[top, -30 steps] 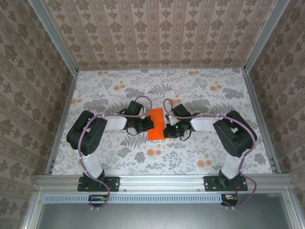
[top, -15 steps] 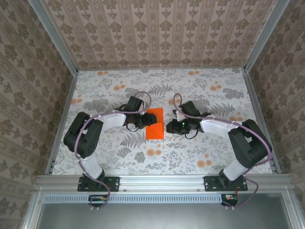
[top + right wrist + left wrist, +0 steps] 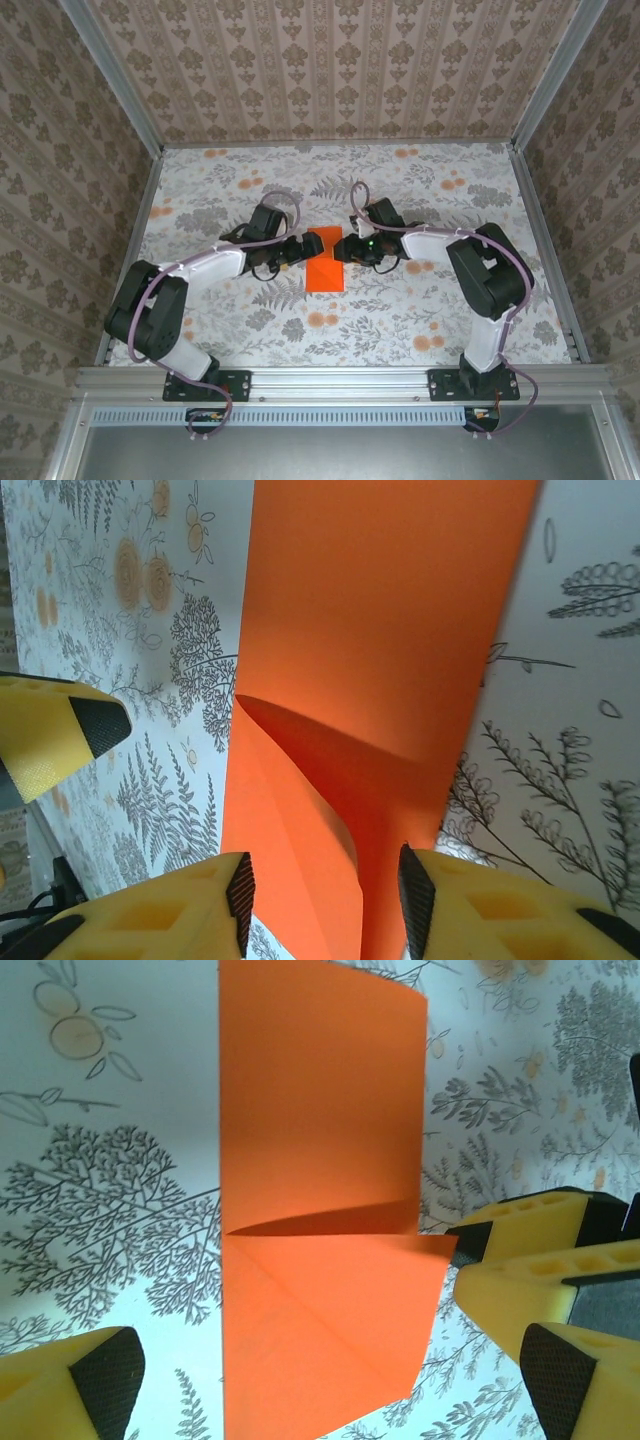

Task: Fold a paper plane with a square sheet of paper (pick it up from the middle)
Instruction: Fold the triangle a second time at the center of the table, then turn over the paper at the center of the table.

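Left wrist view: the paper (image 3: 320, 1160) lies on the surface (image 3: 440, 310), one flap (image 3: 300, 810) folded — thin, floppy, easily creased. Your left hand (image 3: 330, 1380) gapes empty; the right hand (image 3: 328, 895), open, straddles the raised flap — pinch there gently.

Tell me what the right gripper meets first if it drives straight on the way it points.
The square sheet of paper: its raised flap sits between the open jaws of the right gripper, though depth is unclear.
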